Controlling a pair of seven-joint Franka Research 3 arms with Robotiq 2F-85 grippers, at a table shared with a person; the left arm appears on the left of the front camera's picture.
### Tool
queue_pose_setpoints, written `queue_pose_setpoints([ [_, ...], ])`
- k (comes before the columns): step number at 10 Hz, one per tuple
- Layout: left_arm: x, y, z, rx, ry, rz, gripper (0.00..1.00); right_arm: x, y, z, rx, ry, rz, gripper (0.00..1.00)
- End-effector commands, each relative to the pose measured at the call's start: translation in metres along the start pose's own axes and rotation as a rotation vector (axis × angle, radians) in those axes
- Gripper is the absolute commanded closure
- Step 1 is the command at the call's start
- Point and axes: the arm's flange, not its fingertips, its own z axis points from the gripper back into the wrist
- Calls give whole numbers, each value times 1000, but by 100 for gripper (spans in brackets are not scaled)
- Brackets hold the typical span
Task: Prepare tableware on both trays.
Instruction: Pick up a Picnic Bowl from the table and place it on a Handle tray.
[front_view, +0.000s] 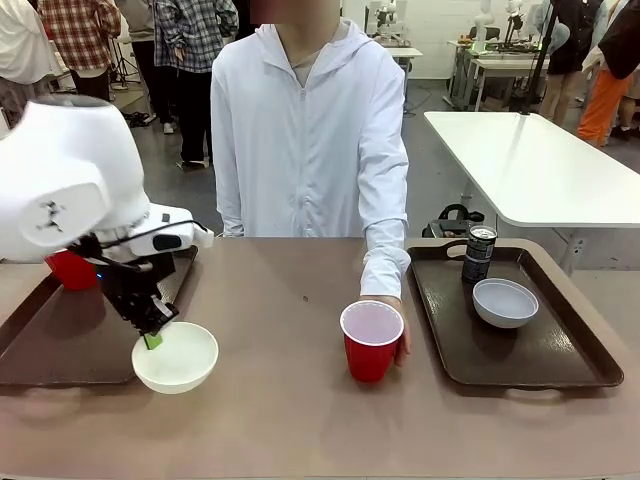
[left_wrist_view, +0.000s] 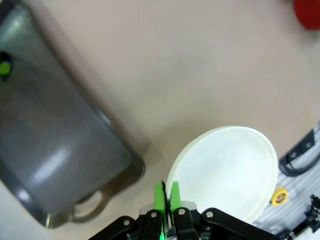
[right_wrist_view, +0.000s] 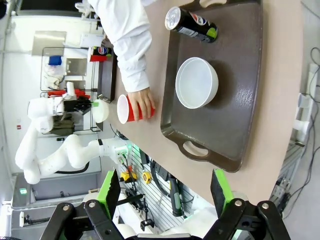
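Tan tabletop (front_view: 300, 430) bears two brown trays (front_view: 560, 350) (front_view: 60, 340); a white table (front_view: 530, 160) stands behind.

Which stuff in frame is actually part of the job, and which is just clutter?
Job: left tray; right tray; cream bowl in the left gripper; red cup on the left tray; red cup by the person's hand; can; grey-blue bowl.
Clutter: white table behind the person; small yellow tool below the table edge.

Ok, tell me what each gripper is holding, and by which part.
The left gripper is shut on the cream-white bowl, pinching its rim between the pads. The right gripper stands open and holds nothing.
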Motion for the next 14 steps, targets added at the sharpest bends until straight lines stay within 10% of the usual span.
queue_pose_setpoints([
  [1, -33, 14, 14, -54, -39, 38, 100, -3, 3, -5, -14, -7, -18, 5],
  [8, -27, 150, 74, -110, -245, 298, 100, -3, 3, -5, -14, -7, -18, 5],
  [14, -32, 216, 21, -25, -186, 409, 100, -3, 3, -5, -14, -7, -18, 5],
])
